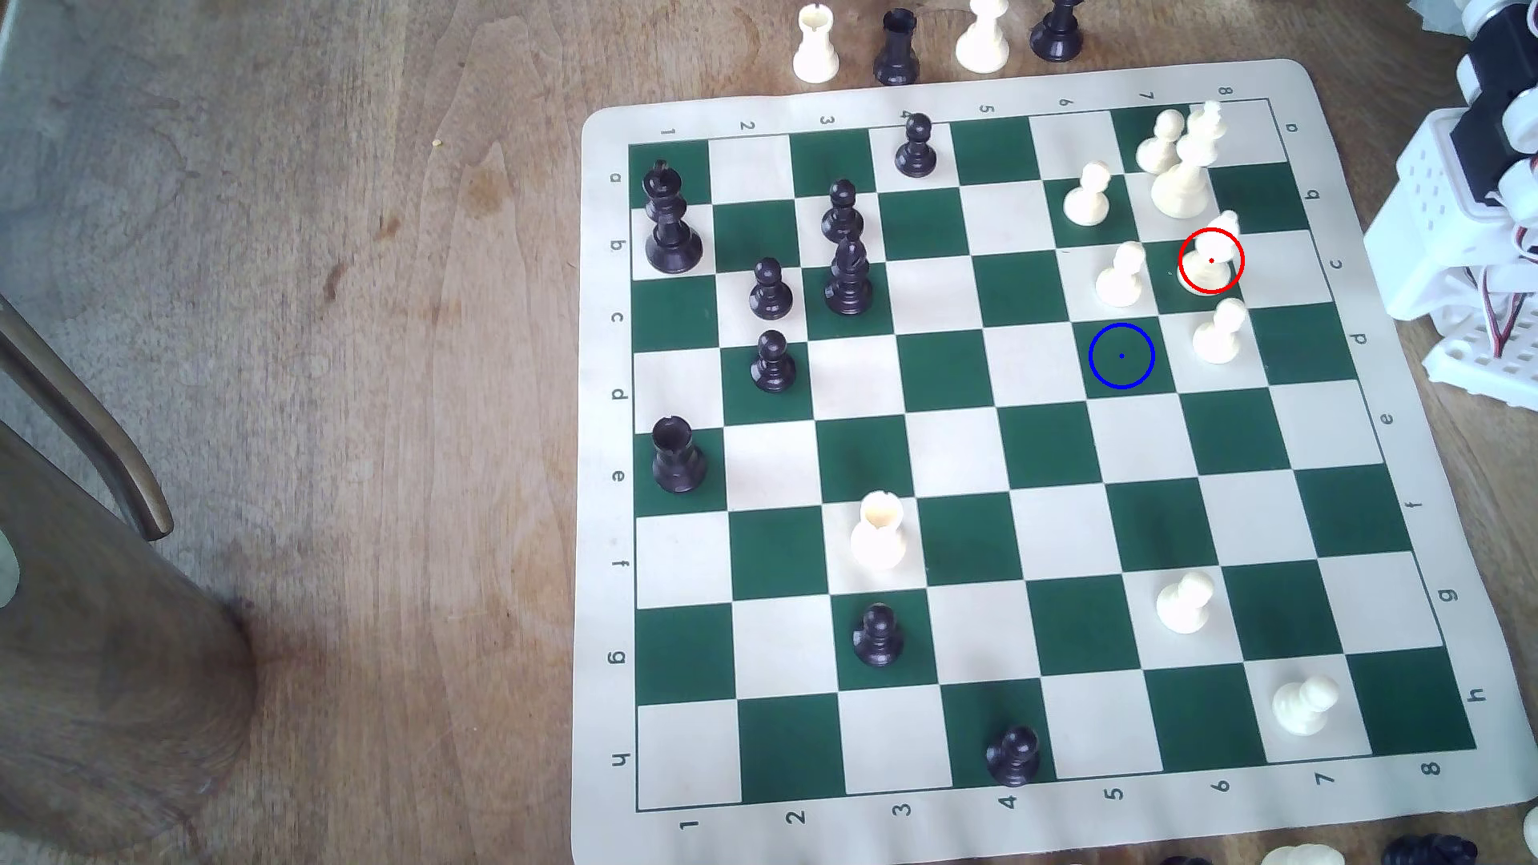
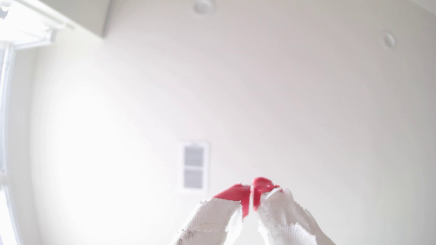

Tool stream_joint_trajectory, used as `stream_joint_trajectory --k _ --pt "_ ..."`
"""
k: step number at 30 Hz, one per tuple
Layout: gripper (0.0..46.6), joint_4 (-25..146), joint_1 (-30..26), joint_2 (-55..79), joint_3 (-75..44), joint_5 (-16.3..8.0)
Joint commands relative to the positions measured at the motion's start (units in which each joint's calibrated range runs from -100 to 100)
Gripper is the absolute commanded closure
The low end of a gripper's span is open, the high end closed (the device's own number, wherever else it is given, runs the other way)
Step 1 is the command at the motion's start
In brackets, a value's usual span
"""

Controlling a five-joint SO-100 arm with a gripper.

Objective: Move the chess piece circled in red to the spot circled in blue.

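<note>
Where the brown wooden tabletop (image 1: 333, 333) spreads, a green-and-cream vinyl chessboard mat (image 1: 1024, 840) lies on the exterior view's right. Its blue-ringed dark green square (image 1: 1121, 356) sits empty, diagonally near the small cream-white plastic piece (image 1: 1208, 264) (red-ringed). Facing a white ceiling (image 2: 283, 70), the red-tipped, cloth-wrapped gripper (image 2: 252, 188) has its jaws together.

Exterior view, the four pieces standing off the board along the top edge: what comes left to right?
White rook → black rook → white piece with its top cut off → black piece, also cut off.
</note>
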Motion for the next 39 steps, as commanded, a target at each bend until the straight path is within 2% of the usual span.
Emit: stream_joint_trajectory --k 1,8,19,21,29,33,35,38,39 --pt "46.4 5.5 0.8 0.1 -0.7 -0.1" --pt "46.4 21.0 0.4 0.1 -12.6 -0.3" --pt "46.4 47.3 1.2 0.1 -24.7 -0.4" --pt "46.4 57.9 3.2 0.1 -29.0 -0.6" --pt "46.4 82.0 9.3 0.2 -45.7 -0.9" --pt "46.4 99.0 16.2 0.2 -54.6 -0.9" --pt "41.8 105.0 18.2 0.2 -56.9 -0.8" --pt "38.6 114.9 22.3 0.1 -57.1 -1.0" --pt "39.3 117.6 23.7 0.1 -57.2 -1.2"
